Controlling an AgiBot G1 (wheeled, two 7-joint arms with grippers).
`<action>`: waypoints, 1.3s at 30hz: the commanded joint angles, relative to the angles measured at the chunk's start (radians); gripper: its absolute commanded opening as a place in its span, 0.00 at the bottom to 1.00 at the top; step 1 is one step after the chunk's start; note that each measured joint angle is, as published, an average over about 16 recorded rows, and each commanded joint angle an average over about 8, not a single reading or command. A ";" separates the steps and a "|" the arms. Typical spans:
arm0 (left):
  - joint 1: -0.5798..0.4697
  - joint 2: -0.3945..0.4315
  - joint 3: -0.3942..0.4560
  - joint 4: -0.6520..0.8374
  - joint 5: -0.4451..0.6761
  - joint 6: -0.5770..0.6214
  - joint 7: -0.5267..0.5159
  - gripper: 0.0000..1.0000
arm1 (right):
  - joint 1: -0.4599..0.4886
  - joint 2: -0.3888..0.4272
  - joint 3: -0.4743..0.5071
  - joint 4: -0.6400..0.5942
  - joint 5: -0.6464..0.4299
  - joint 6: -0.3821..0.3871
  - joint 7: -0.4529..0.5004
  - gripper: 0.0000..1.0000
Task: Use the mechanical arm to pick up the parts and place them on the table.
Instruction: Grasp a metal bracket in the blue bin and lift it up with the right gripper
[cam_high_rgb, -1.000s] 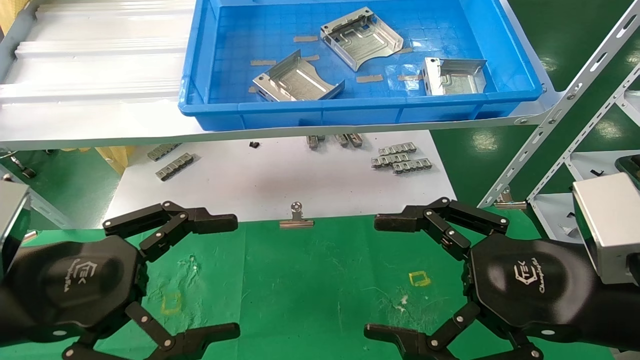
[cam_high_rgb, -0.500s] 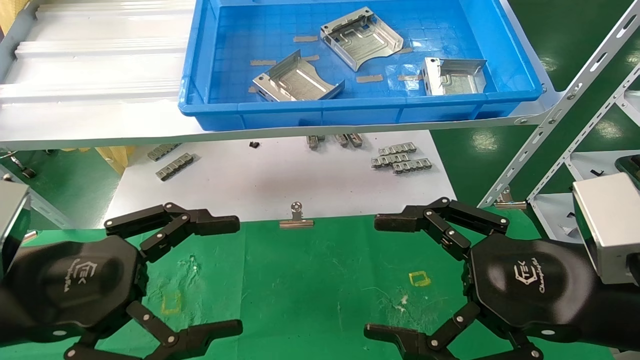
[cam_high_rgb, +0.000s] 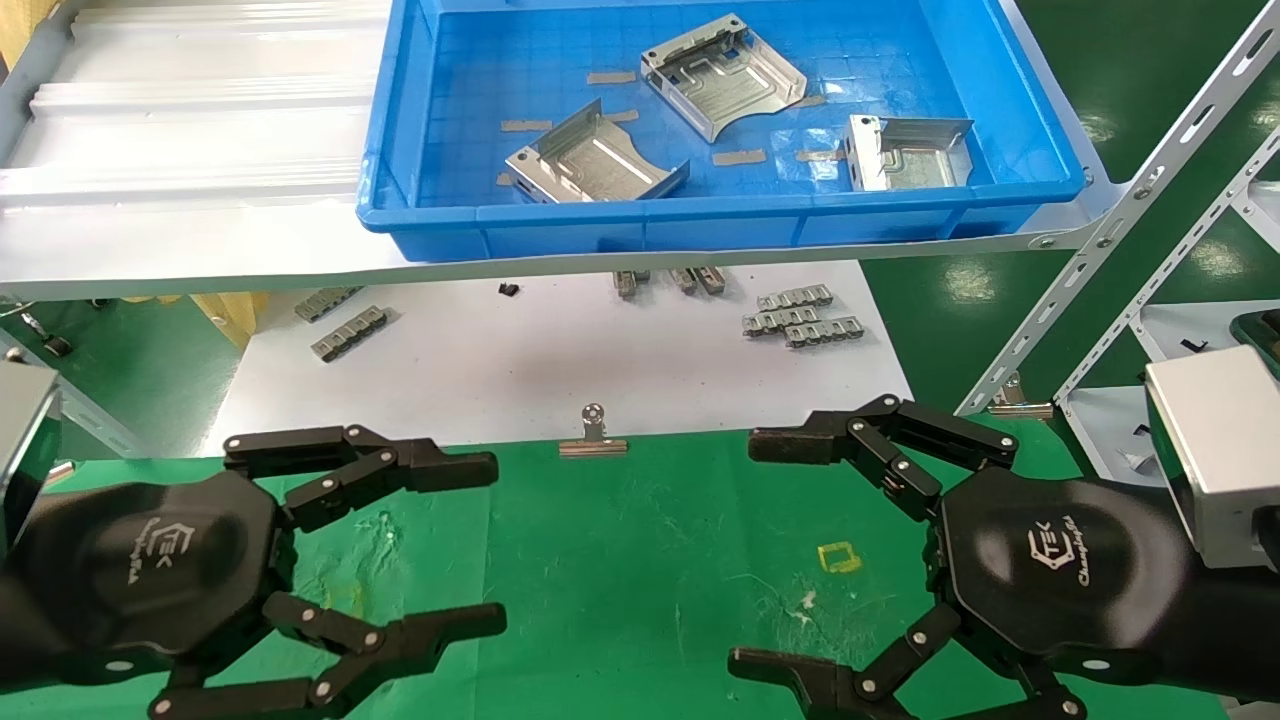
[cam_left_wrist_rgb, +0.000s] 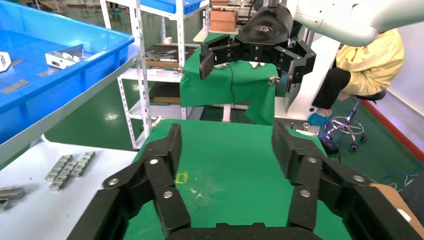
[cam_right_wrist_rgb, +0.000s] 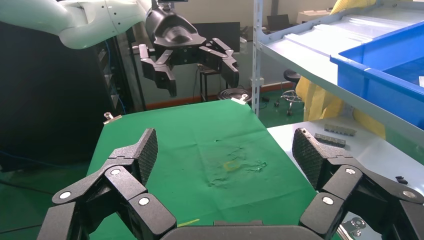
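Three shiny silver parts lie in a blue tray (cam_high_rgb: 700, 225) on the raised shelf: one front left (cam_high_rgb: 595, 160), one at the back (cam_high_rgb: 722, 75), one on the right (cam_high_rgb: 908, 152). My left gripper (cam_high_rgb: 495, 543) hovers high over the green table (cam_high_rgb: 620, 560) at its left side, open and empty. My right gripper (cam_high_rgb: 745, 553) hovers at the table's right side, open wider and empty. Both are well short of the tray. The left wrist view shows its open fingers (cam_left_wrist_rgb: 226, 145) over bare green cloth. The right wrist view shows the same (cam_right_wrist_rgb: 225, 150).
The grey metal shelf (cam_high_rgb: 180, 150) overhangs a white sheet (cam_high_rgb: 560, 350) carrying grey clip strips (cam_high_rgb: 800, 315). A binder clip (cam_high_rgb: 594, 435) pins the cloth's far edge. A slotted rack upright (cam_high_rgb: 1130, 215) slants at the right. A yellow square mark (cam_high_rgb: 838, 556) sits by the right gripper.
My left gripper's fingers have drawn closer together and its tips have shifted slightly right. The right gripper and the parts have not moved.
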 joint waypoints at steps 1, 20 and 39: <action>0.000 0.000 0.000 0.000 0.000 0.000 0.000 0.00 | 0.000 0.000 0.000 0.000 0.000 0.000 0.000 1.00; -0.001 0.000 0.001 0.001 0.000 0.000 0.001 0.00 | 0.369 -0.193 -0.085 -0.216 -0.247 0.154 0.000 1.00; -0.001 -0.001 0.002 0.001 -0.001 0.000 0.001 0.00 | 0.899 -0.696 -0.333 -0.975 -0.751 0.568 0.008 0.49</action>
